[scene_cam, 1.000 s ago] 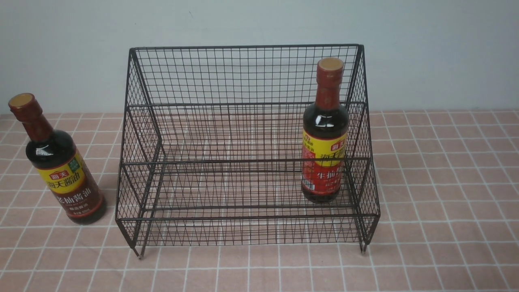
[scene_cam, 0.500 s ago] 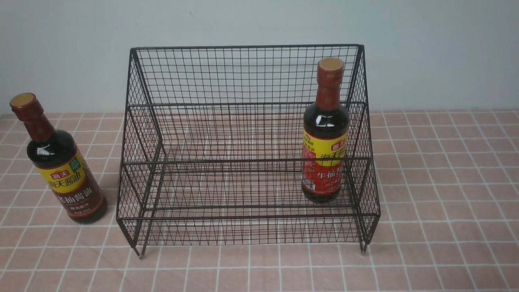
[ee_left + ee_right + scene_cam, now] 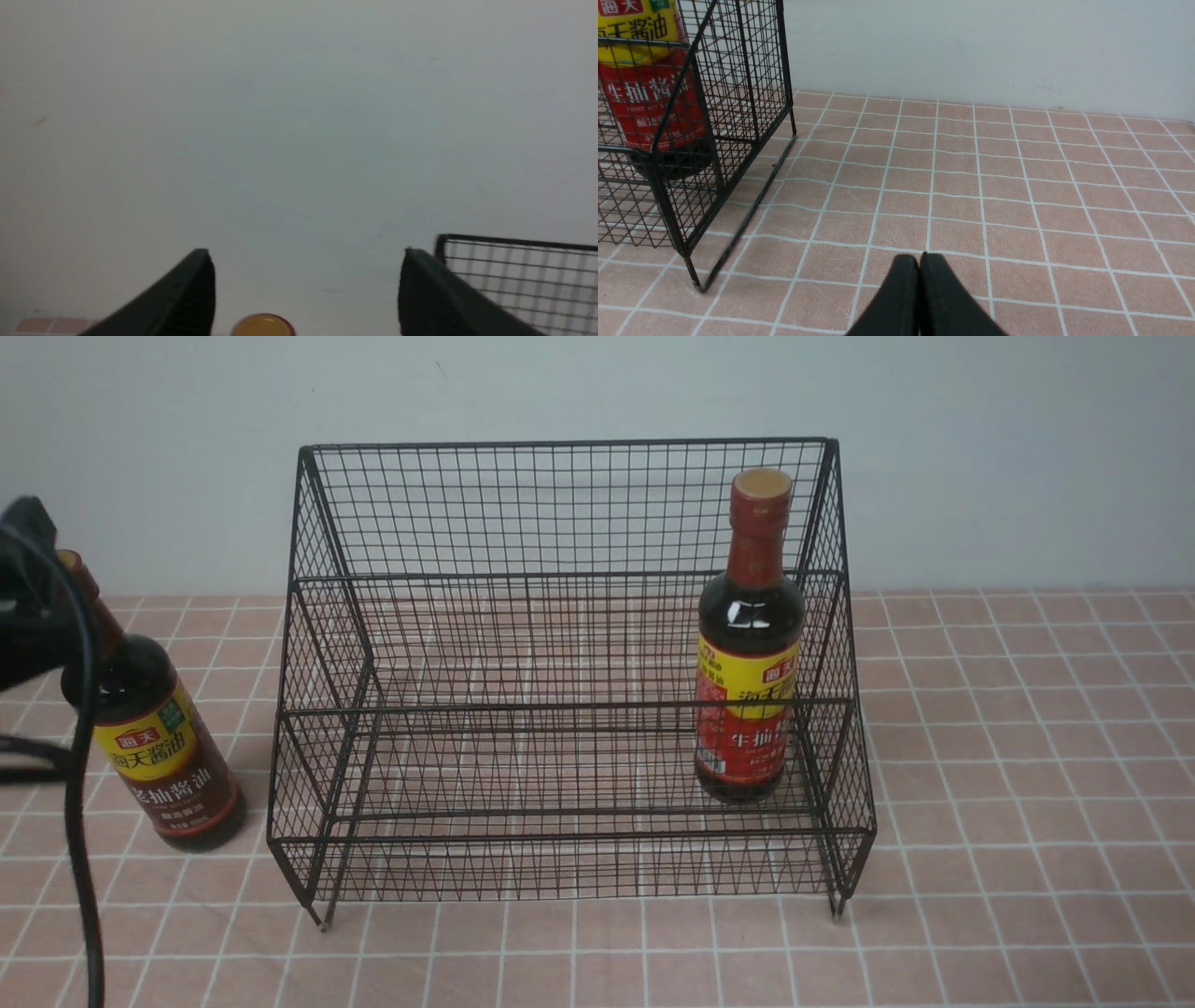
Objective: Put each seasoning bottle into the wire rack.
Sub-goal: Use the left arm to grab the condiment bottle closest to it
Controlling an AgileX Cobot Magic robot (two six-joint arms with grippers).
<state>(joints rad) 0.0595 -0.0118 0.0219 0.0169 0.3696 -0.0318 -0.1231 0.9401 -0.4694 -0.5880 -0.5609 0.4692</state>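
The red-labelled bottle (image 3: 750, 635) was seated upright inside the wire rack (image 3: 569, 707), toward the rack's right side, with its lower part behind the mesh of the front and its neck wrap and tan cap raised above the middle bars. The brown-labelled bottle (image 3: 159, 747) was stood outside the rack, on the surface (image 3: 1027, 784), just beside the rack's left side. Its cap and neck were partly covered in the front view by the dark, blurred left arm (image 3: 37, 616) and a cable (image 3: 84, 756), which were seen at the left edge.

In the left wrist view, the fingers of the left hand (image 3: 306, 284) were spread well apart, and the tan cap of a bottle was shown low in the gap between them; nothing was seen to be clamped. The right hand (image 3: 920, 259) was held with its fingertips together and nothing gripped, over the surface to the right of the rack. The surface was covered with a pinkish, tile-patterned cloth marked by pale lines, and a plain pale wall (image 3: 1008, 457) was seen behind it.
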